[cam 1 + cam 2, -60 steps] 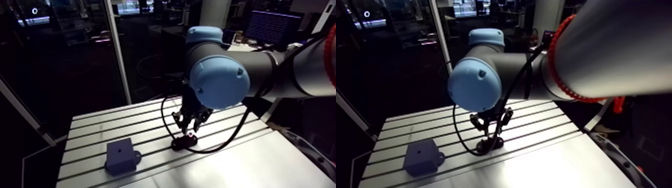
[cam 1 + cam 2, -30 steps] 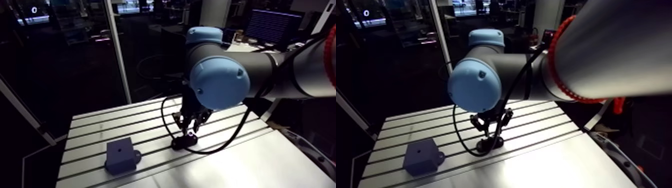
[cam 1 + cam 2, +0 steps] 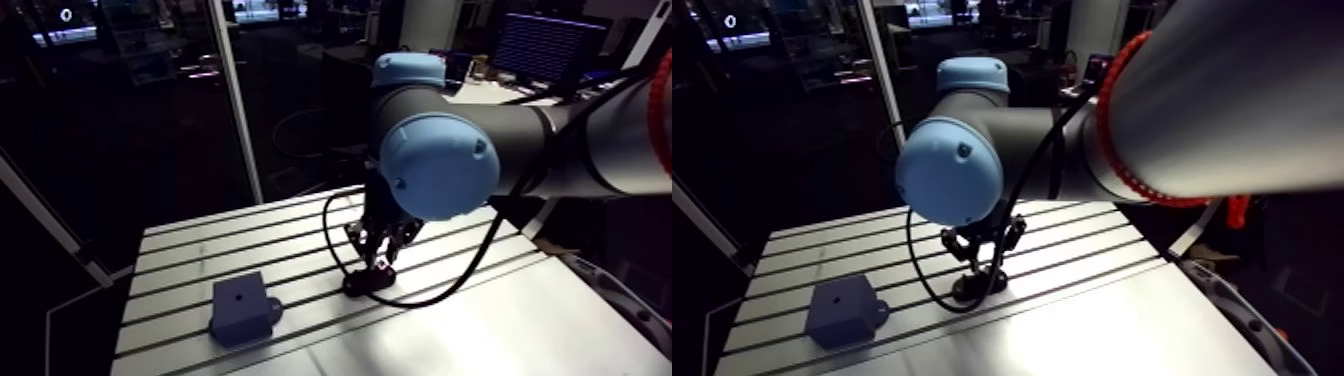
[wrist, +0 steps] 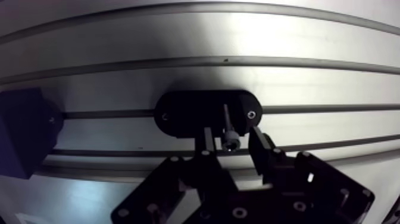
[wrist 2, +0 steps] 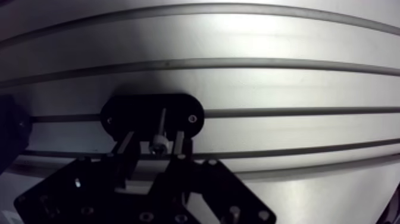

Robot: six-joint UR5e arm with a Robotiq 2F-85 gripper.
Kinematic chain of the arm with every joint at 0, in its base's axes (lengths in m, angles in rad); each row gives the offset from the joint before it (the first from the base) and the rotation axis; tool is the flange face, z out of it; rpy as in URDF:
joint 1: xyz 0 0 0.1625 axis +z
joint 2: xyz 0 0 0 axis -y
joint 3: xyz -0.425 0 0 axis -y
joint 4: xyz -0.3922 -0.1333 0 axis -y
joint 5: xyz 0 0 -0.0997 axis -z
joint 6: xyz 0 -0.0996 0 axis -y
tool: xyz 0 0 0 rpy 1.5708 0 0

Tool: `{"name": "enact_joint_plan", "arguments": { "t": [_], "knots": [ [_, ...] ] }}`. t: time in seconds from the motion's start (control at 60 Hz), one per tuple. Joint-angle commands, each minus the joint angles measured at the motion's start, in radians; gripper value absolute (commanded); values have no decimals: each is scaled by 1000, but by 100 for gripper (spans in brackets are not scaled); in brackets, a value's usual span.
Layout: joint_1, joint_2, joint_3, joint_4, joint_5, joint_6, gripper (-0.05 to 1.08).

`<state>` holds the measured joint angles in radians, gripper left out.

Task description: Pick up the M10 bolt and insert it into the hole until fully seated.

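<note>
Gripper (image 4: 231,132) is hanging right over the black oval holder (image 4: 189,113), with the fingers (image 4: 259,146) pointing down at it. Jaws are standing part open, one finger on each side of the M10 bolt (image 4: 228,124). A thin gap is showing between each finger and the bolt head, so nothing is being gripped. Bolt is standing upright in the holder, about mid-holder, shank down and socket head up between the fingertips. Holder is lying flat across one slot of the table (image 3: 200,250), a small screw showing at each of its rounded ends. Blue block (image 3: 240,308) is sitting to one side of the holder, apart from it, by the same slot. A small dark hole (image 3: 240,297) is showing in the block's top face, and it is well clear of the bolt. Beyond the holder more slotted aluminium is running on toward the table's far edge.
</note>
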<state>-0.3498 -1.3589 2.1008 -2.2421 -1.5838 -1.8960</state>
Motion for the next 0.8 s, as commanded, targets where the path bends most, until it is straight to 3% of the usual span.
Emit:
{"name": "enact_joint_plan", "arguments": {
  "t": [0.017,0.8],
  "knots": [
    [0,4,0,-1,0,-1,57],
    [0,4,6,0,-1,-1,62]
  ]
}}
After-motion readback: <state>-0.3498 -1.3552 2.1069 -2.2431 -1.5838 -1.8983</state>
